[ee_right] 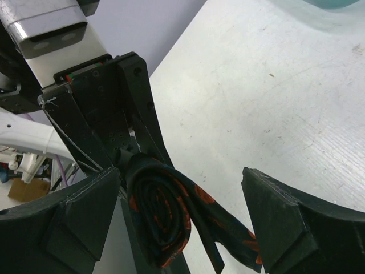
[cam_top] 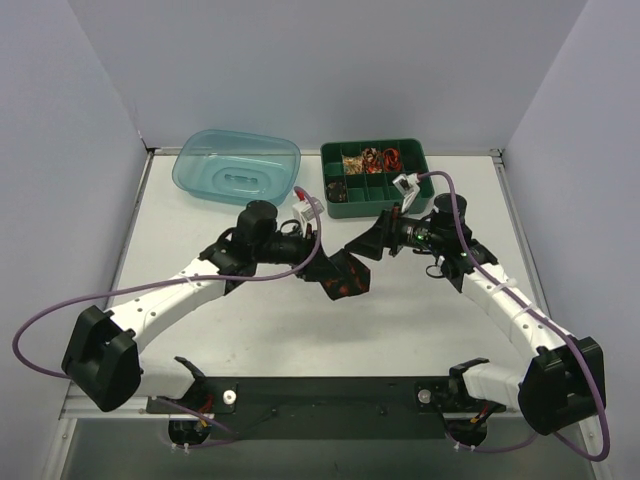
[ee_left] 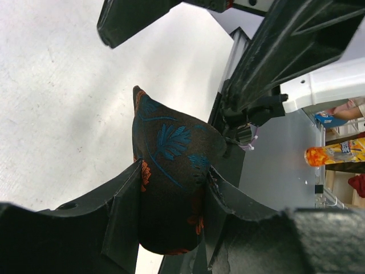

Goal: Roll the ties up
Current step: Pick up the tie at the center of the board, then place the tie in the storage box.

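Left gripper (ee_left: 174, 194) pinches the rolled tie (ee_left: 171, 148) over the middle of the table (cam_top: 430, 330). Right gripper (ee_right: 182, 211) is spread wide around the roll. Risk: if you release left before right closes, the coil springs loose. The free tail may drag it undone.

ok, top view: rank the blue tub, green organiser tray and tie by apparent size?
1. blue tub
2. green organiser tray: nearly the tub's footprint, so that gap is slim
3. tie: clearly smallest, bunched up between the arms and partly hidden
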`<action>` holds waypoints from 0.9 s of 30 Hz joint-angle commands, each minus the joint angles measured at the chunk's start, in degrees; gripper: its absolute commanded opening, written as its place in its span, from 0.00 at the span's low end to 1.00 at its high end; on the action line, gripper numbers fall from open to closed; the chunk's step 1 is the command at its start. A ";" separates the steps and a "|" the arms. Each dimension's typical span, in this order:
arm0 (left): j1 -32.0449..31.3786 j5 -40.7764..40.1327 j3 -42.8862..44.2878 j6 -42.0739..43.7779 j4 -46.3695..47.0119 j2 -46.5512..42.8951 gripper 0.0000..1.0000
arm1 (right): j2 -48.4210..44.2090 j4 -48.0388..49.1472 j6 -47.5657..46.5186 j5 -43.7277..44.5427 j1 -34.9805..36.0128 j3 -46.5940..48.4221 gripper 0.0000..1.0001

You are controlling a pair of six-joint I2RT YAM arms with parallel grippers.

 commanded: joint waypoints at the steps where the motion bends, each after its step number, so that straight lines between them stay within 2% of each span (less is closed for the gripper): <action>1: 0.51 4.11 2.01 -0.23 3.76 -3.25 0.00 | -2.55 4.64 -0.82 -6.14 0.24 -0.27 0.93; 5: 0.69 3.68 2.54 -1.37 5.42 -3.17 0.00 | -3.34 5.70 -0.12 -7.03 1.47 -1.33 0.93; 16: 2.36 0.16 2.02 -5.94 10.26 -3.78 0.00 | -4.84 -2.56 -5.21 -2.11 7.27 -2.82 0.92; 22: 2.97 1.57 1.49 -8.41 14.31 -3.52 0.00 | -4.84 -3.89 -6.62 0.00 8.15 -4.05 0.87; 25: 2.97 1.74 1.66 -8.41 14.22 -3.60 0.00 | -4.14 -3.62 -6.53 -0.26 7.80 -3.70 0.77; 26: 2.97 1.83 1.66 -8.58 14.66 -3.78 0.00 | -3.87 -3.10 -6.53 -0.35 7.80 -3.70 0.65; 27: 2.97 2.09 1.75 -8.76 15.01 -3.78 0.00 | -3.70 -2.83 -6.10 -0.61 7.80 -3.61 0.60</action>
